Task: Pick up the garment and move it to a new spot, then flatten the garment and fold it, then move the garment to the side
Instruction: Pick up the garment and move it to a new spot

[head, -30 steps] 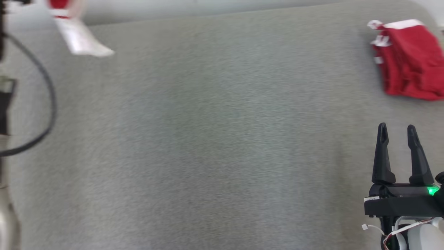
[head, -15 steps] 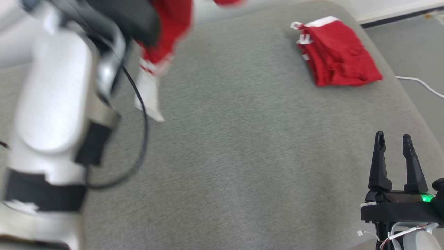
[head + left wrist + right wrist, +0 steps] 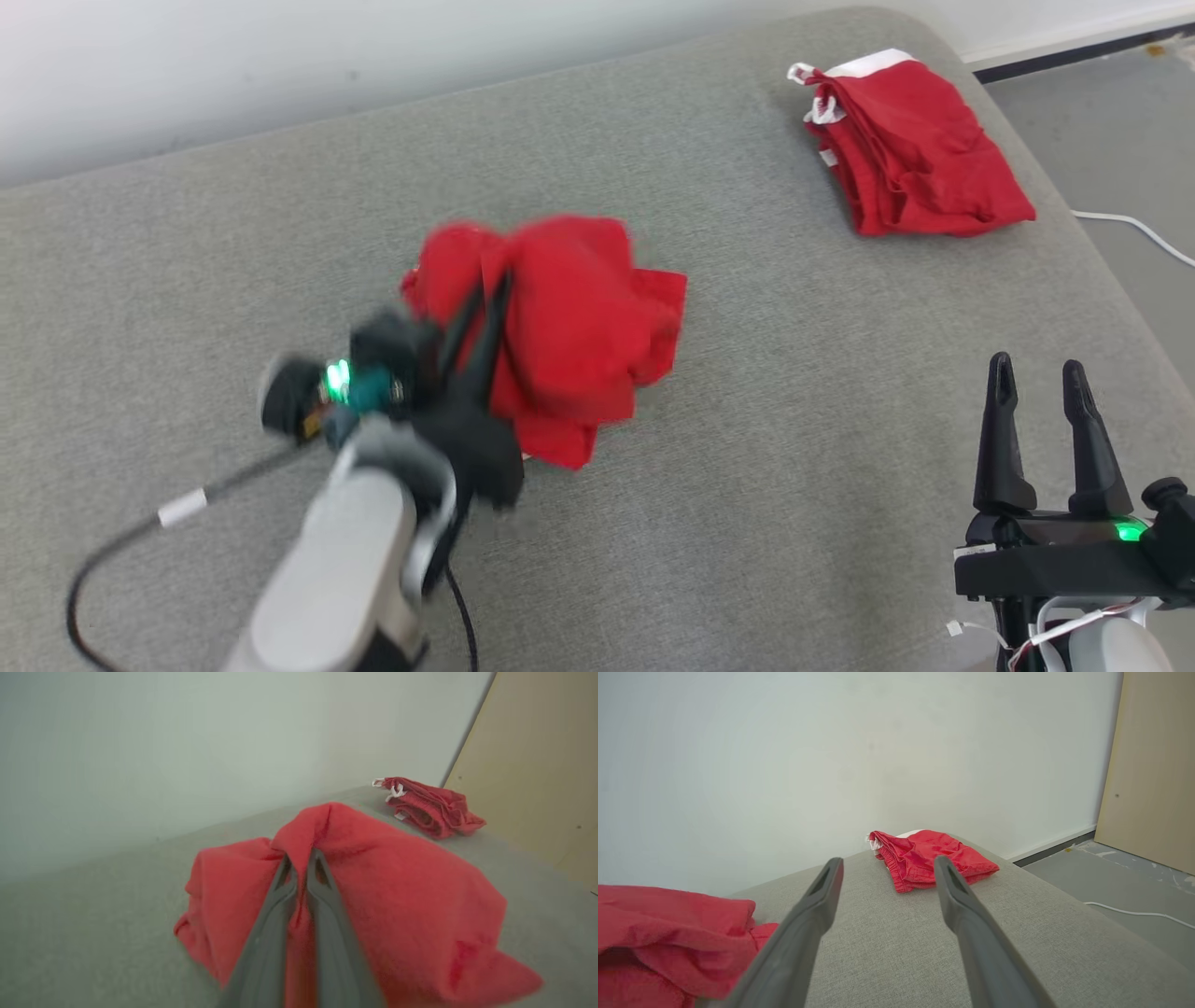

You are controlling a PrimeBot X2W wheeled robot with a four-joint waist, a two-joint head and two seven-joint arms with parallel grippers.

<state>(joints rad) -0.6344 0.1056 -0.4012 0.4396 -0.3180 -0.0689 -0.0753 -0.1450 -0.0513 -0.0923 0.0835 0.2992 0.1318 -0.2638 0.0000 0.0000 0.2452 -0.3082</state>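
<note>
A bunched red garment [image 3: 569, 327] sits in the middle of the grey cushion [image 3: 747, 485], blurred by motion. My left gripper [image 3: 493, 285] is shut on a ridge of its cloth, and the left wrist view shows the gripper [image 3: 301, 858] pinching a fold at the top of the garment [image 3: 397, 891]. The garment's lower folds seem to rest on the cushion. My right gripper [image 3: 1036, 366] hovers open at the cushion's near right, holding nothing. In the right wrist view this gripper [image 3: 888, 861] has the garment [image 3: 668, 924] to its left.
A second red garment with white trim [image 3: 920, 154] lies folded at the cushion's far right corner [image 3: 931, 856]. A white wall runs behind. Right of the cushion are grey floor with a white cable [image 3: 1134, 229] and a beige panel [image 3: 1153, 765].
The head camera has swung, so the whole view shifted. My left arm came down from high on the left, bringing the hanging garment onto the middle of the cushion. The right gripper stayed open.
</note>
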